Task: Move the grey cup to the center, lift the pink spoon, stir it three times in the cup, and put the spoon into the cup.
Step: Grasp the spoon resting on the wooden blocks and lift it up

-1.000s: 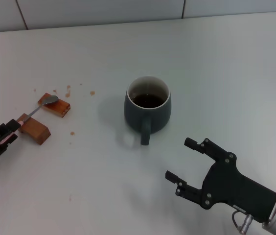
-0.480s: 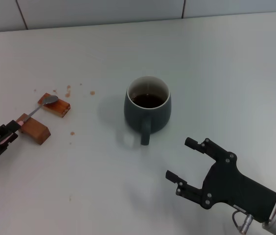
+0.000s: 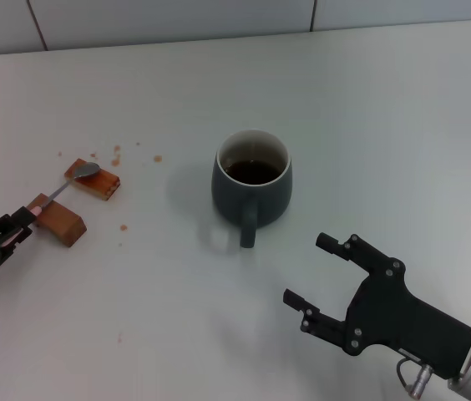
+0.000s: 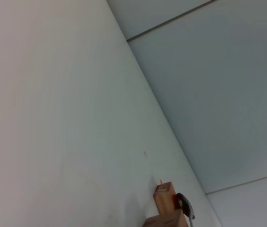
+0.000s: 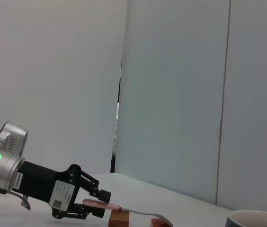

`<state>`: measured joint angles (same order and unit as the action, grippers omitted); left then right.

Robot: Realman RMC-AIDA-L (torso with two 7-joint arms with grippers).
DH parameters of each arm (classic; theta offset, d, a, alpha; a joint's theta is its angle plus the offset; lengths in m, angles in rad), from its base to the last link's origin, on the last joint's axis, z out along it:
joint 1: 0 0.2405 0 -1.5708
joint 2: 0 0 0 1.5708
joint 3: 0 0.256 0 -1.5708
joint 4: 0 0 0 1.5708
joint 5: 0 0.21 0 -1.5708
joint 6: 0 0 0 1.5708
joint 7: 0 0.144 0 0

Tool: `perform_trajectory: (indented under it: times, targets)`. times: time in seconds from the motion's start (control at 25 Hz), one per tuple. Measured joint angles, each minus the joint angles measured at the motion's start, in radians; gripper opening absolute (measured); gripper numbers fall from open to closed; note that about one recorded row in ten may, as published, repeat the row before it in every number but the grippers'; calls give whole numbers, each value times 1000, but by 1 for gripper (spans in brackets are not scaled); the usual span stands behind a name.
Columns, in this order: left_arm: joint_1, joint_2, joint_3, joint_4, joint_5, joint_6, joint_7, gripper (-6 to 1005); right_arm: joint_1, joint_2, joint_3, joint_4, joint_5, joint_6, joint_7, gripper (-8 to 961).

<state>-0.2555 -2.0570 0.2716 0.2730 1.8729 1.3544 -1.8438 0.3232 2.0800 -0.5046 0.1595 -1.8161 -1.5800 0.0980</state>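
The grey cup [image 3: 252, 190] stands mid-table with dark liquid inside, its handle pointing toward me; its rim [image 5: 258, 219] shows in the right wrist view. The pink spoon [image 3: 68, 184] lies across two brown blocks, metal bowl on the far block, pink handle [image 5: 97, 204] reaching toward my left gripper. My left gripper [image 3: 25, 224] sits at the table's left edge, closed on the spoon, its fingers above and below the handle's end [image 5: 102, 204]. My right gripper [image 3: 304, 270] hovers open in front of and to the right of the cup, holding nothing.
Two brown blocks [image 3: 93, 180] [image 3: 60, 221] carry the spoon; they also show in the left wrist view [image 4: 165, 201]. Small brown spots [image 3: 117, 155] dot the table near them. A tiled wall [image 3: 219, 17] runs along the back.
My left gripper has closed a little further at the spoon's handle end. The cup, spoon and right arm have stayed put.
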Motion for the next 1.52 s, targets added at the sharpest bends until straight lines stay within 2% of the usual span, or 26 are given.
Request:
perform_trajectory:
  times: [0.4, 1.52]
  targets:
    - [-4, 0, -1, -11, 0, -1, 0, 321, -3, -1, 2, 0, 0, -1, -4, 786]
    - [-4, 0, 4, -23, 0, -2, -12, 279, -3, -2, 3, 0, 2, -3, -4, 786]
